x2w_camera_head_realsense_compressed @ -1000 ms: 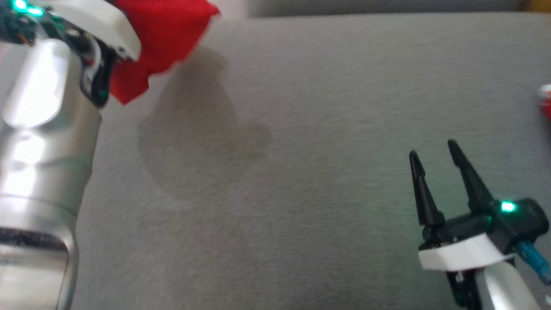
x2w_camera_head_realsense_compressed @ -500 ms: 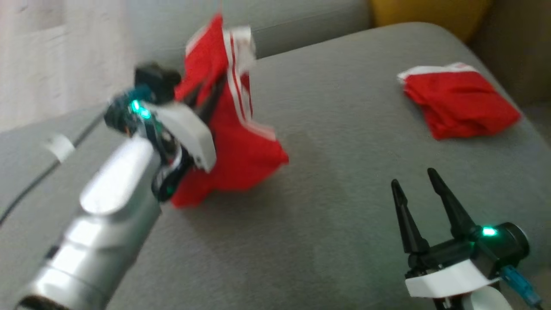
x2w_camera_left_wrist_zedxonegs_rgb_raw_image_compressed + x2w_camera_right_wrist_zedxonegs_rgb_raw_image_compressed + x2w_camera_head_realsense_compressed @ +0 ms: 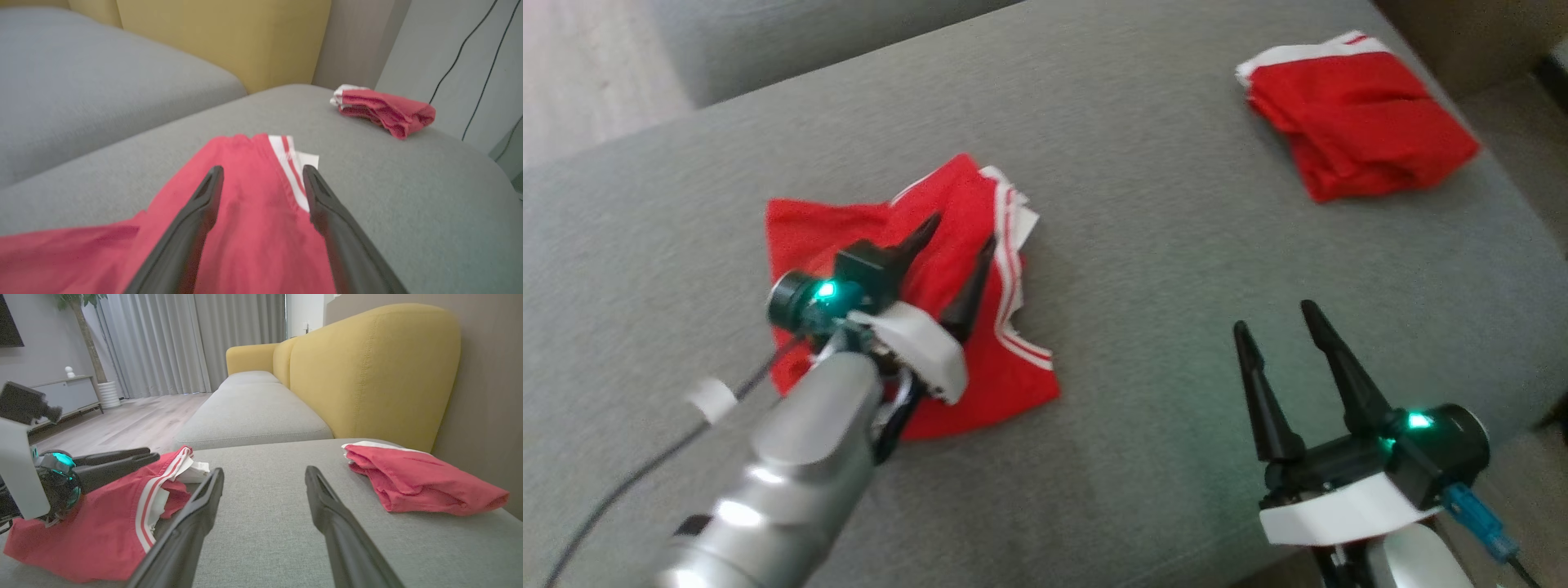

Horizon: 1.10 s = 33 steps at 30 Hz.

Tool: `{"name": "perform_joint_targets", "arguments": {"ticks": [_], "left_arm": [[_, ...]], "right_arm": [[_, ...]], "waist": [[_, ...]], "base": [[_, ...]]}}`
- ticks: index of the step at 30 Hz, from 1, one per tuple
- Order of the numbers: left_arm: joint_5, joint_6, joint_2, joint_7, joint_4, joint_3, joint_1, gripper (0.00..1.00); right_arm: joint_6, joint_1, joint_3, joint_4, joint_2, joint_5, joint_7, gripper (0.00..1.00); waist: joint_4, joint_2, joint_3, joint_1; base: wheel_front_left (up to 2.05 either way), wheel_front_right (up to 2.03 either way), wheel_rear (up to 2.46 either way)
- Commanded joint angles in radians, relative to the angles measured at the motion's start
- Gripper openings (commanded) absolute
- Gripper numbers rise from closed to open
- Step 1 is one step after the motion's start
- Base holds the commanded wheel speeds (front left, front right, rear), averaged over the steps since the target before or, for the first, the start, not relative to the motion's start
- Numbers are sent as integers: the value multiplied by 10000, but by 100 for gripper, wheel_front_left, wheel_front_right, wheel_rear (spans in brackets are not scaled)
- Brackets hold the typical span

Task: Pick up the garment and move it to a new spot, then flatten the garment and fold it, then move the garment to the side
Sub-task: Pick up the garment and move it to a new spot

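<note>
Garment (image 3: 1003,374) now down on cushion (image 3: 1160,245) | left end effector (image 3: 961,230) spread, empty | right end effector (image 3: 1275,317) spread, empty

Glossy silver forearm (image 3: 792,457), with a thin black cable (image 3: 621,500) and a white tag (image 3: 709,400). On left gripper (image 3: 961,231) and right gripper (image 3: 1276,317) alike: two long, tapering black fingers (image 3: 1343,371), white collar (image 3: 1339,510), black housing (image 3: 1450,445), green light (image 3: 1417,420). Blue connector (image 3: 1474,510) beside the right one.
</note>
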Motion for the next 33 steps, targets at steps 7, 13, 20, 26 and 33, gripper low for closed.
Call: {"name": "perform_joint_targets", "arguments": {"ticks": [7,13,20,26,33], "left_arm": [[1148,1373,-492,-1194,-1555,970,152,100],[2332,2404,-291,-1200,-4356,2636,3056,100],[3526,2771,-298,-1202,-6806,4249,6256,100],[4069,2432,-541,-1202,-7174,5034,7787,100],[4500,1969,-894,-1203,-7158,5555,8187,100]], "right_arm": [[37,-47,-427,36,32,36,-53,100],[37,500,-994,313,-76,15,-53,100],[37,1184,-1582,355,-46,-102,-53,100],[37,1535,-1745,401,21,-173,-53,100],[37,1661,-1784,369,86,-179,-53,100]], "waist": [[1694,0,-531,-5],[2739,0,-1493,-5],[3513,0,-2155,-5],[3829,0,-2477,-5],[3869,0,-2643,-5]], "base": [[0,0,0],[0,0,0],[0,0,0],[0,0,0],[0,0,0]]}}
